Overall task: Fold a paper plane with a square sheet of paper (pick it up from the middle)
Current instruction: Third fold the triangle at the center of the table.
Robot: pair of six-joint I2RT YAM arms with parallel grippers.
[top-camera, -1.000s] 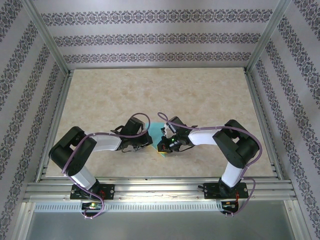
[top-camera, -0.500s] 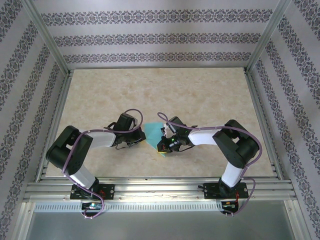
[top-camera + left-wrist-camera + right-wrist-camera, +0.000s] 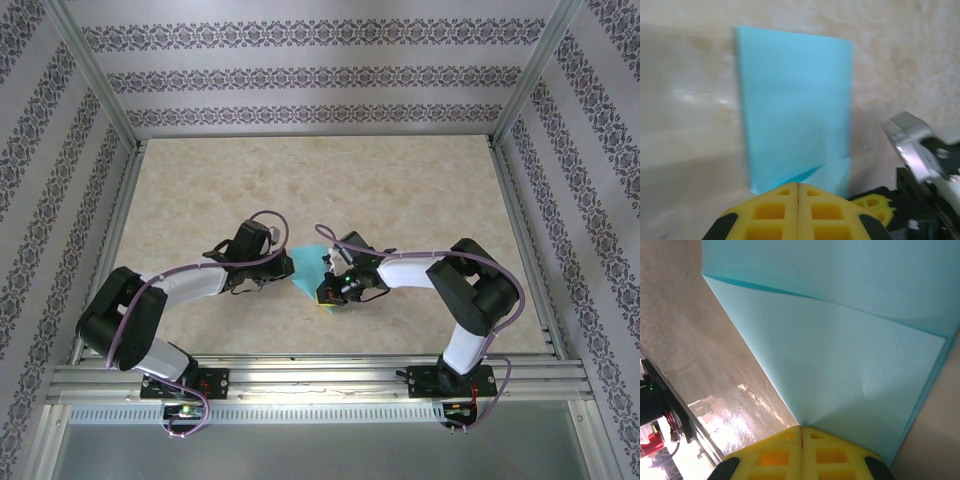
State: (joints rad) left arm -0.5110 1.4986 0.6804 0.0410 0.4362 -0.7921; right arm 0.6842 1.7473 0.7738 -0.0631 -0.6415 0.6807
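Flanking the paper [image 3: 795,110], left end effector [image 3: 798,186] and right end effector [image 3: 801,429] are both pressed closed.

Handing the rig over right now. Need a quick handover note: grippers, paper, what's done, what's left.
Left gripper: shut, tips at the near edge of the square sheet of paper; I can't tell whether it is pressing or pinching.
Right gripper: shut, tips at the point of a folded corner flap.
Paper: lying on the table between the two grippers.
Done: the sheet looks folded into a rectangle, with one corner turned in as a triangle.
Left: the remaining folds; no pointed dart shape yet.
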